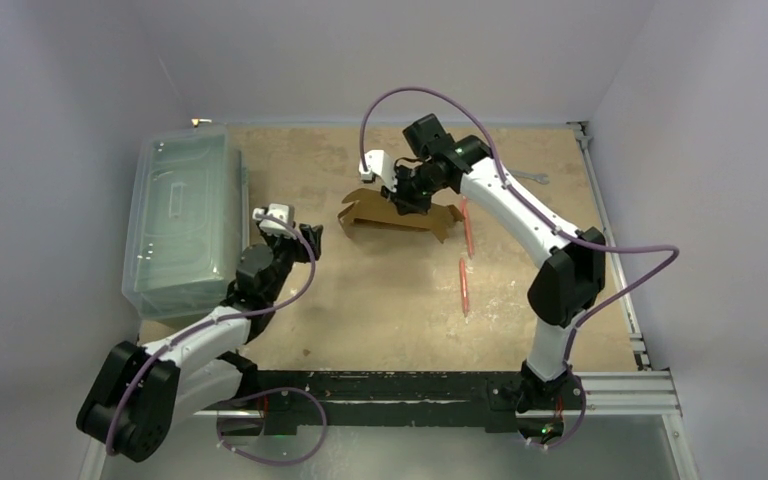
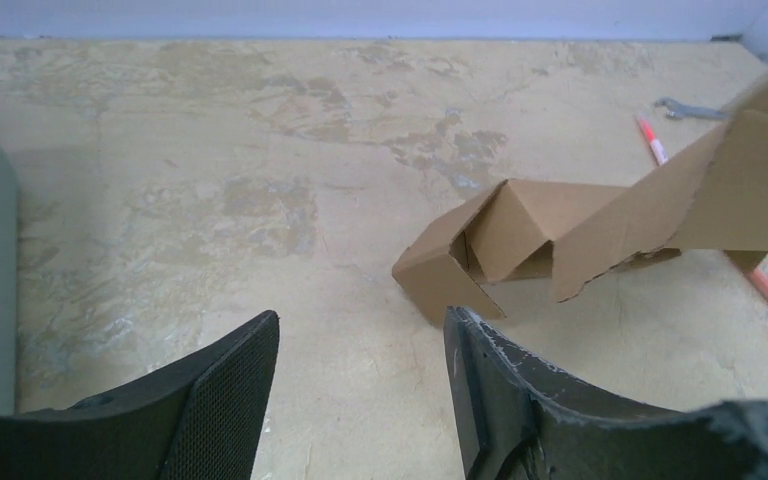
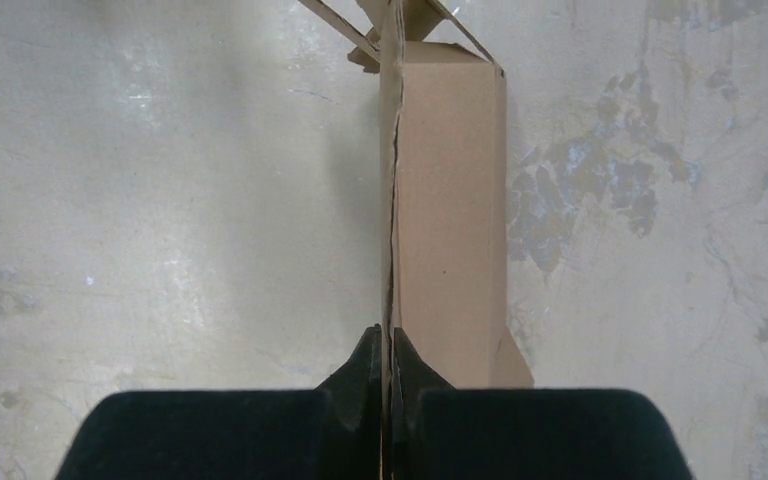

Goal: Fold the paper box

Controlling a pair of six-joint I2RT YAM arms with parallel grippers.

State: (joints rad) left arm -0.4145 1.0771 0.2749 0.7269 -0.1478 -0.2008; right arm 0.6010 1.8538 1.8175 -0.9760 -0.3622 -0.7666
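Observation:
The paper box (image 1: 390, 215) is a brown cardboard sheet, partly folded, at the table's middle back. My right gripper (image 1: 407, 197) is shut on an upright panel edge of it; in the right wrist view the thin cardboard edge (image 3: 390, 250) runs between the closed fingertips of the gripper (image 3: 388, 345). My left gripper (image 1: 305, 238) stands open to the left of the box, apart from it. In the left wrist view the box's folded end (image 2: 480, 250) lies just beyond the open gripper (image 2: 360, 335), with bare table between the fingers.
A large clear plastic bin (image 1: 180, 220) sits along the left edge, close to the left arm. Two orange-red pens (image 1: 465, 285) lie right of the box. A wrench (image 1: 530, 178) lies at the back right. A metal rail (image 1: 600, 210) borders the right side.

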